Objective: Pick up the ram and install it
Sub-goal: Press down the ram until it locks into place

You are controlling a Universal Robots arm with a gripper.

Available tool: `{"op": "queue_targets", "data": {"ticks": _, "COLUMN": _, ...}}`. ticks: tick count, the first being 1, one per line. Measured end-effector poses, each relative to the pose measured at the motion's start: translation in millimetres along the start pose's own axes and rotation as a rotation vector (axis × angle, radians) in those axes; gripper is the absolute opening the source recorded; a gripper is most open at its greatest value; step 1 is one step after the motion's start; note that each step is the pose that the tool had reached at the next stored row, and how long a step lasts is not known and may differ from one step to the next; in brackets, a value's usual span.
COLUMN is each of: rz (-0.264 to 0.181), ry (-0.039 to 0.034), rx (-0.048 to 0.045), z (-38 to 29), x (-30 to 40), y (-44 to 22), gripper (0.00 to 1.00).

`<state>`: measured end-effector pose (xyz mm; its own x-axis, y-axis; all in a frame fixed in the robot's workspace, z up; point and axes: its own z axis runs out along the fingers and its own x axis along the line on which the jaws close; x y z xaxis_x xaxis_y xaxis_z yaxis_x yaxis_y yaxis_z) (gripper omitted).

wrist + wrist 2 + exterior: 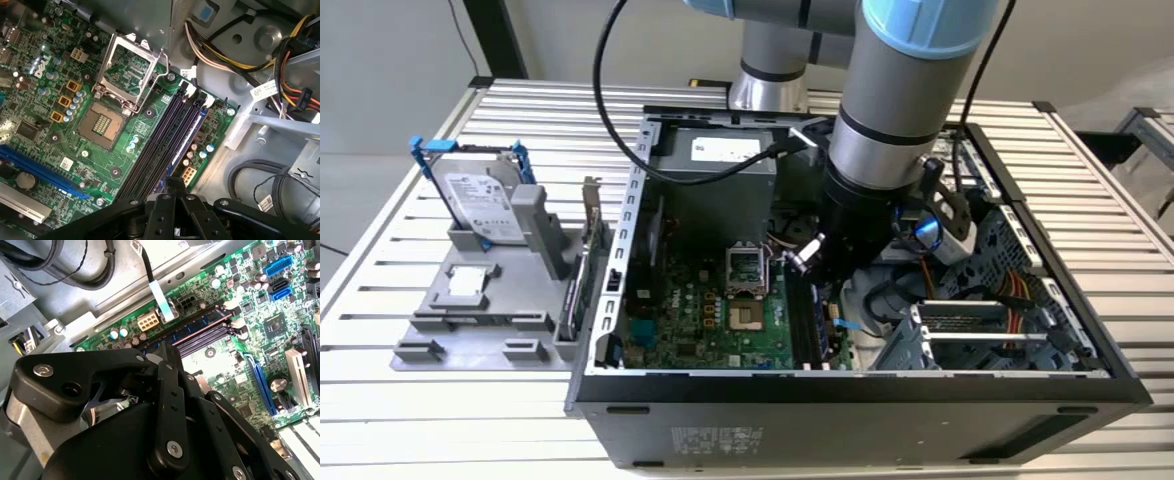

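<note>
1. One arm point(894, 110) reached straight down into the open computer case point(854, 395), which lay on its side on the slatted metal bench point(440, 425).
2. Its hand point(807, 262) hung low over the green motherboard point(694, 320), right above the row of long memory slots beside the bare processor socket point(747, 318).
3. Seen in the first wrist view, the hand point(173, 182) looked pressed together, and I saw nothing pinched in it.
4. The ram point(192, 132) stood on edge in the outermost slot, the one nearest the case's metal floor and the cables, and it lay in line with the slot. The slots next to it were dark and unfilled.
5. In the second wrist view the ram point(200, 322) showed as a blue strip along the slot, with the tip of the hand point(167, 352) just over one end of it. Whether the two touched I could not tell.
6. White latches point(192, 90) sat at the far end of the slots.
7. Off to the exterior view's left, outside the case, a grey holder point(467, 335) carried a silver hard drive point(480, 200) with blue handles, standing upright.
8. A card point(583, 270) with a metal bracket stood between the holder and the case wall.
</note>
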<state>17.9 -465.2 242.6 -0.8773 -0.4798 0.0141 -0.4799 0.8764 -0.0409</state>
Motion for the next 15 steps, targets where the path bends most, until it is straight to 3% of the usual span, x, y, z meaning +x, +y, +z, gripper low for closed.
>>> {"op": "queue_targets", "data": {"ticks": 15, "rz": -0.116, "ry": -0.0059, "rx": -0.0021, "z": 0.0, "x": 0.0, "y": 0.0, "gripper": 0.00}}
